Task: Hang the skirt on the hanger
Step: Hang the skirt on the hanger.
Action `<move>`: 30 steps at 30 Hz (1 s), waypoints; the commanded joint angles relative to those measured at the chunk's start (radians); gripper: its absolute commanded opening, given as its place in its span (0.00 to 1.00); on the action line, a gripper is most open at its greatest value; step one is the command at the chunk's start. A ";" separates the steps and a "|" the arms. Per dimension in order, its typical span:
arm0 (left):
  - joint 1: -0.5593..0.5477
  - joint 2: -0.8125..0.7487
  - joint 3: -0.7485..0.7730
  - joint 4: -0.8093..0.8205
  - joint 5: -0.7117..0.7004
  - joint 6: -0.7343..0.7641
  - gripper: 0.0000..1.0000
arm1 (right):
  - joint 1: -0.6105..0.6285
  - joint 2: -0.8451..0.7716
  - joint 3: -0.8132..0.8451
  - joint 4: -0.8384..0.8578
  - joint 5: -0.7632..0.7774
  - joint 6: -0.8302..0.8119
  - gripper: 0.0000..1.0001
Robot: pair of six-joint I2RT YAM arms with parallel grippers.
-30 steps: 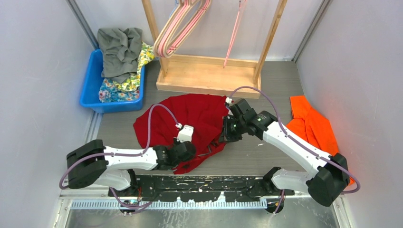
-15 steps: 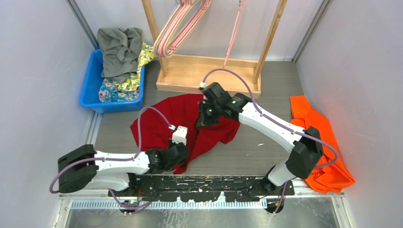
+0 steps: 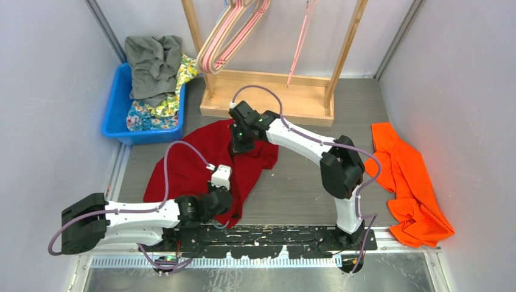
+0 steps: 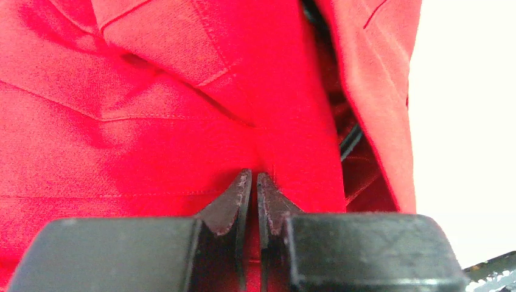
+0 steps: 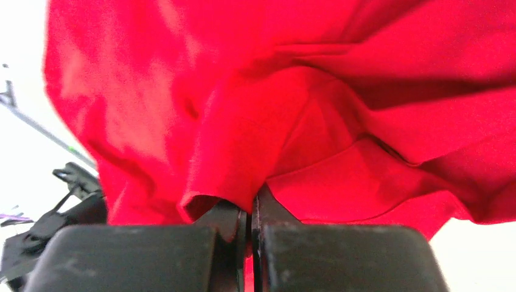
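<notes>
The red skirt (image 3: 191, 167) lies crumpled on the grey table between the two arms. My left gripper (image 3: 223, 204) is shut on the skirt's near edge; in the left wrist view red cloth (image 4: 182, 121) is pinched between the nearly touching jaws of the left gripper (image 4: 254, 180). My right gripper (image 3: 238, 145) is shut on the far edge of the skirt, just in front of the wooden rack. In the right wrist view the fabric (image 5: 292, 121) bunches over the right gripper (image 5: 249, 208). Pink hangers (image 3: 230, 35) hang on the rack, and one more hanger (image 3: 299, 42) hangs to their right.
The wooden rack's base (image 3: 268, 94) stands at the back centre. A blue bin (image 3: 114, 112) at the back left holds a grey garment (image 3: 152, 61) and floral cloth. An orange garment (image 3: 407, 176) lies at the right by the wall.
My right arm has swung left across the table, dragging the skirt's far edge with it. The skirt has bunched and shifted left. My left gripper has moved only slightly, still holding on.
</notes>
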 commanded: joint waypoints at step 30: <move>-0.108 -0.161 0.058 -0.003 -0.085 0.106 0.31 | 0.040 0.136 -0.162 0.354 -0.145 -0.034 0.01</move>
